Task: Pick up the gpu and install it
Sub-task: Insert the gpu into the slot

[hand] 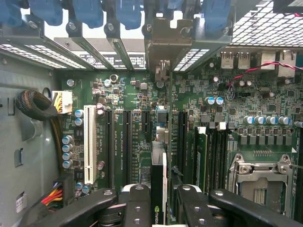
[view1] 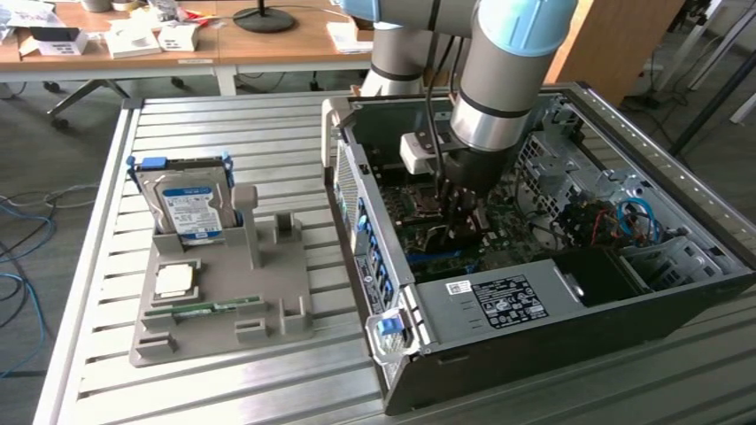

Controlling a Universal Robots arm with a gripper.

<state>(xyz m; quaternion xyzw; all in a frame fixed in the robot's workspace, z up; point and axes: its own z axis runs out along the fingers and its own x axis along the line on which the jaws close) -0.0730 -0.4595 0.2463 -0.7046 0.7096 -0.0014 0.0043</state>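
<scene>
The gpu (hand: 157, 177) stands edge-on between my two black fingers (hand: 135, 205), a dark thin card with a logo on its near edge. Its metal bracket (hand: 163, 45) reaches the rear slot openings of the case. My gripper (hand: 160, 210) is shut on the card, directly over the long black expansion slots (hand: 127, 142) of the green motherboard (hand: 227, 94). In the exterior view my gripper (view1: 459, 205) is lowered deep inside the open computer case (view1: 532, 305), just above the motherboard; the card below it is hard to make out there.
A grey holder (view1: 225, 305) on the slatted table, at the exterior view's left, carries a blue-labelled hard drive (view1: 187, 205), a square chip (view1: 175, 280) and a green memory stick (view1: 219, 307). Inside the case are a CPU socket (hand: 260, 184), a white slot (hand: 90, 142) and cable bundles (hand: 38, 106).
</scene>
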